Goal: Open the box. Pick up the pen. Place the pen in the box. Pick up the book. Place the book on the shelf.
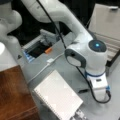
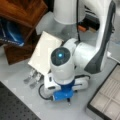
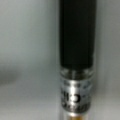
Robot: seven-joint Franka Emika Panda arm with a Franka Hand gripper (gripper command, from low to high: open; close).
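Hanging low over the tabletop [image 1: 65,67], the arm points its wrist straight down, and the hand [image 2: 68,99] sits just above the grey surface, near the open box [image 2: 106,97] and between it and the book [image 2: 45,51]. Its fingers are hidden under the wrist in both front views, so I cannot tell how far apart they are or whether they have closed on anything.

The wrist view is filled by the pen [image 3: 77,50], black barrel with a silvery printed band, lying flat on the tabletop right under the camera. The box stands with its pale lid raised in a front view [image 1: 107,22], its grey compartments exposed. The book lies flat beside the box's far neighbour, the reddish-brown shelf [image 1: 13,95], its corner near the shelf's edge.

My worry is the pen: thin and round, it could roll or squirt sideways if the fingers meet it off-centre, or pinch only the tip. So low a wrist also risks pressing fingertips into the tabletop.
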